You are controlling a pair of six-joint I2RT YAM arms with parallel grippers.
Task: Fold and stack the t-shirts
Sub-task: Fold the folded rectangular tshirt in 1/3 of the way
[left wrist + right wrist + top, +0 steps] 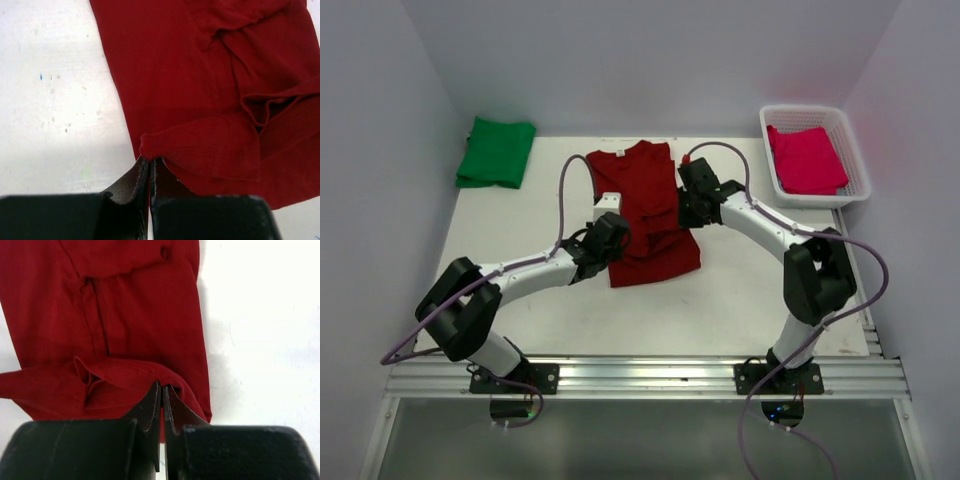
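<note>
We count three t-shirts: one dark red t-shirt [645,215], one green t-shirt [497,152] and one pink-red t-shirt [806,158]. We see one white basket [856,152] with holes in its sides. We count two robot arms, one left arm [525,268] and one right arm [765,222]. Each arm has one gripper, so that makes two: the left gripper [150,161] and the right gripper [162,388]. Each gripper has two fingers [129,184]. There is one white table [740,300] under it all.
</note>
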